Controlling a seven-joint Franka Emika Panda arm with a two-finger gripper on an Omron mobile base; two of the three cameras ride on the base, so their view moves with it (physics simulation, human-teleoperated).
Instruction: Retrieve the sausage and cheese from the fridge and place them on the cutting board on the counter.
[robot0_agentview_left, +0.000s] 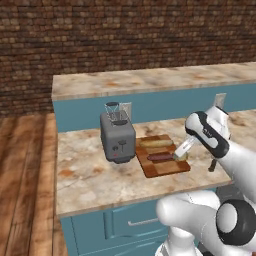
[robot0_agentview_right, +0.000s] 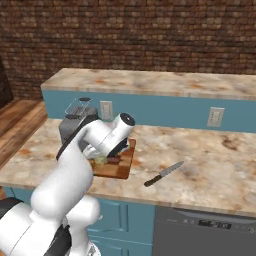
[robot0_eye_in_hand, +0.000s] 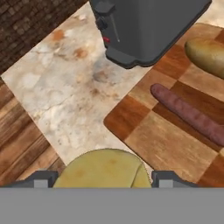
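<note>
Gripper (robot0_eye_in_hand: 101, 180) sits at the bottom of the hand view, its two dark fingertips (robot0_eye_in_hand: 38, 179) spread wide to either side of the cheese (robot0_eye_in_hand: 101, 170), a yellow-tan lump that fills the gap between them; the tips appear to touch its flanks, though the lower part of the grip is cut off, so I cannot be sure it is truly pinched. In the left base view the cheese (robot0_agentview_left: 182, 155) shows as a small pale chunk right of centre, at the right edge of the board (robot0_agentview_left: 161, 167), with the white hand slanting down onto it from the right. In the right base view the same chunk (robot0_agentview_right: 100, 160) peeks out under the arm, left of centre, over the near end of the board (robot0_agentview_right: 121, 167).

Sausage (robot0_eye_in_hand: 188, 113) lies flat on the board (robot0_eye_in_hand: 153, 135), running diagonally through the right half of the hand view. A pale tan loaf (robot0_eye_in_hand: 205, 54) rests on the board at the upper right, beyond the sausage. In the left base view the sausage (robot0_agentview_left: 159, 157) lies across the middle of the board, the loaf (robot0_agentview_left: 155, 143) just behind it.

Toaster (robot0_agentview_left: 117, 135) stands on the counter (robot0_agentview_left: 85, 170) just left of the board. A knife (robot0_agentview_right: 163, 173) lies on the counter, centre of the right base view, well apart from the board.
</note>
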